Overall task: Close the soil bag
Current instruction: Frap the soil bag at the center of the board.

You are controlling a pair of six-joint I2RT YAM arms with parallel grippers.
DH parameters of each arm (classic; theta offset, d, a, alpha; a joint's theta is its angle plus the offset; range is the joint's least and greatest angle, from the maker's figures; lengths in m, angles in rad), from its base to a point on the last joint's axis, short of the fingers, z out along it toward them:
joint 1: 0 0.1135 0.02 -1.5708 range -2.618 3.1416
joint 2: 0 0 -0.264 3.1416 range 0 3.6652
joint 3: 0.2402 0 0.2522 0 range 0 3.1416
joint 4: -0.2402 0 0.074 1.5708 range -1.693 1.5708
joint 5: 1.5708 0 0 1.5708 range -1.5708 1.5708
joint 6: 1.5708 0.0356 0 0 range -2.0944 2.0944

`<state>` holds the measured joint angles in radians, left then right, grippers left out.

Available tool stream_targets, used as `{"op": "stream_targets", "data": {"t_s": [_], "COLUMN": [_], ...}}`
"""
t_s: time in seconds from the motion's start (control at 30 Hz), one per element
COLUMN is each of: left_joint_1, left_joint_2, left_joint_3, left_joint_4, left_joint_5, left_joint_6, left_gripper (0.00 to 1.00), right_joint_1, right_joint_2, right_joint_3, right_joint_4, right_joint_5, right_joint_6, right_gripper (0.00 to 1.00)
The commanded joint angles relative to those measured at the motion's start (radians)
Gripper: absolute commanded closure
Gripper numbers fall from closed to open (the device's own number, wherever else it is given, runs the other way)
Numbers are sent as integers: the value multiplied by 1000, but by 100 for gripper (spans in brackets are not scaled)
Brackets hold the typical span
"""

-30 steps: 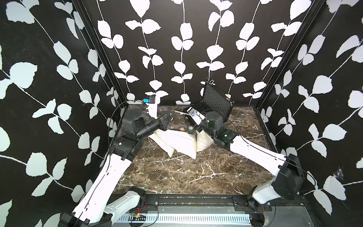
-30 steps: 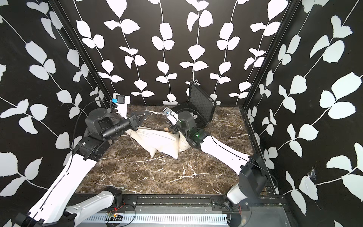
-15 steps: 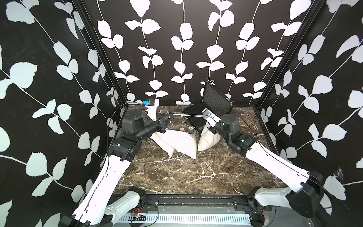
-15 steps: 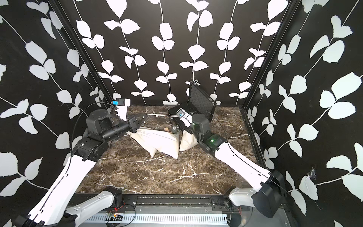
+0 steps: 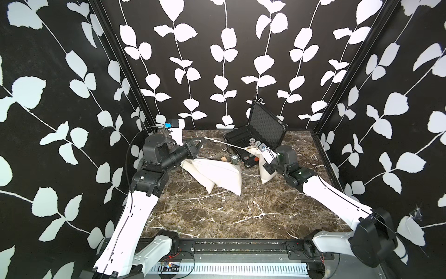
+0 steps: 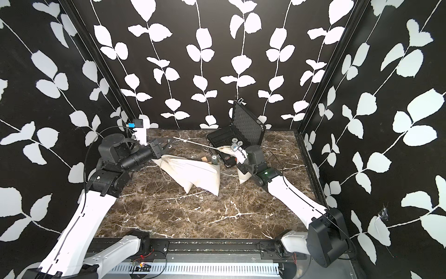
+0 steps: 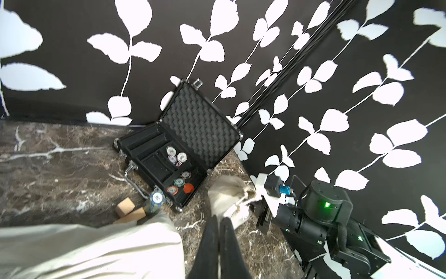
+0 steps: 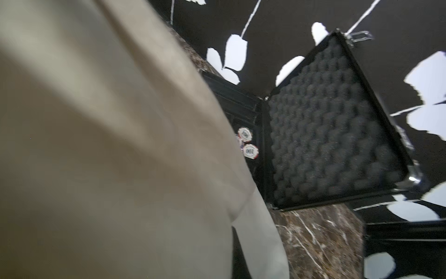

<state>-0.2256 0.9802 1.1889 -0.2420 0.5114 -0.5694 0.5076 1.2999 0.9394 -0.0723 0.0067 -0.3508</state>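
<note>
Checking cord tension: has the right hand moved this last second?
Yes. The right hand, gripping the soil bag, shifted toward the right wall, uncovering more of the black case; left hand holds the cord.

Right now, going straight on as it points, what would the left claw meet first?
Probably the small soil bag, neck gripped by the right claw, along the taut drawstring the left claw holds; depth unclear.

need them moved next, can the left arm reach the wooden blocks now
Probably not yet: its jaws are shut on the taut drawstring. Released, the blocks lie near, past the sack.
</note>
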Motion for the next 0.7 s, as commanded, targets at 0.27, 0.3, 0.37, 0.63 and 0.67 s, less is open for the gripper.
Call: {"op": "stream_targets", "data": {"t_s": [0.27, 0.3, 0.37, 0.63, 0.67], "left_joint_1": [46, 47, 47, 45, 46], "left_joint_2": [-34, -36, -43, -53, -54], "left_joint_3": [26, 25, 22, 20, 20], "left_joint_4": [156, 155, 151, 150, 151], "left_joint_5": [-48, -51, -63, -66, -66], "left_joint_6": [10, 12, 13, 12, 12], "left_gripper": [100, 100, 100, 100, 100], "right_joint_1": [179, 193, 227, 331, 332], "right_joint_2": [78, 101, 159, 292, 294], "right_joint_3": [159, 202, 303, 512, 529], "right_joint_4": [118, 104, 64, 78, 69], "right_joint_5": [-274, -294, -303, -153, -154], "right_joint_6": [63, 65, 61, 95, 101], "right_gripper": [44, 44, 44, 52, 54]}}
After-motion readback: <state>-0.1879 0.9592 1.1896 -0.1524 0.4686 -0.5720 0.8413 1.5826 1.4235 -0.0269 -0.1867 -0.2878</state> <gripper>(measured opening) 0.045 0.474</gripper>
